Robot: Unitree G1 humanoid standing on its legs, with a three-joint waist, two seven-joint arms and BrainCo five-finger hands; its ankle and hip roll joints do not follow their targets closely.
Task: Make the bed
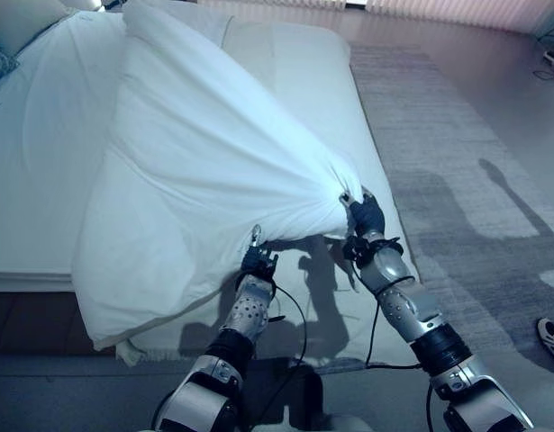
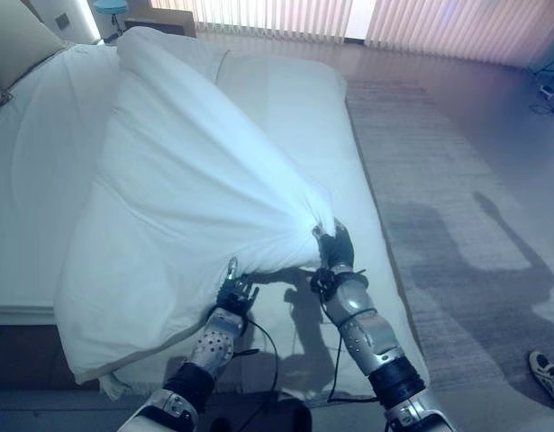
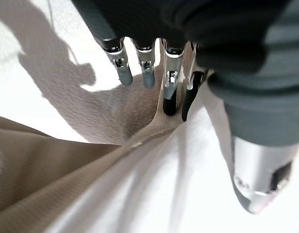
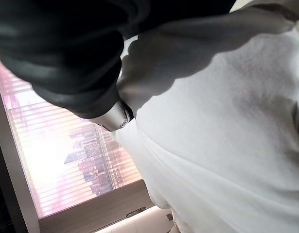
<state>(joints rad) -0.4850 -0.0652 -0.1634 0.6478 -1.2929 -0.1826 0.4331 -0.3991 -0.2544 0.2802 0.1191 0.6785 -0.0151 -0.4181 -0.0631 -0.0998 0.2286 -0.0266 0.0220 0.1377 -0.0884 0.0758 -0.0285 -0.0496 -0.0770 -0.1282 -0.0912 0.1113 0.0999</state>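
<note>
In the left wrist view, two dark-tipped fingers (image 3: 169, 99) are seen curled down onto a raised fold of the white duvet (image 1: 195, 171), pinching its edge, while the remaining fingers are held straighter and apart above the cloth. The left hand (image 1: 258, 261) is placed at the duvet's lower edge, near the foot of the bed (image 1: 322, 108). At the right hand (image 1: 365, 214), the cloth is gathered into a tight bunch with creases radiating from it; the fingers are buried in that bunch and their closure cannot be told, and in the right wrist view the cloth is pressed against the hand's cover. The duvet is lifted and stretched diagonally from both hands toward the head of the bed, its left side hanging over the mattress edge. A pillow (image 1: 20, 20) is seen at the head end. A grey rug (image 1: 457, 144) is spread on the floor beside the bed, and a person's shoe (image 1: 552, 337) is noted at its right edge. Slatted blinds (image 2: 349, 18) are seen along the far wall.
</note>
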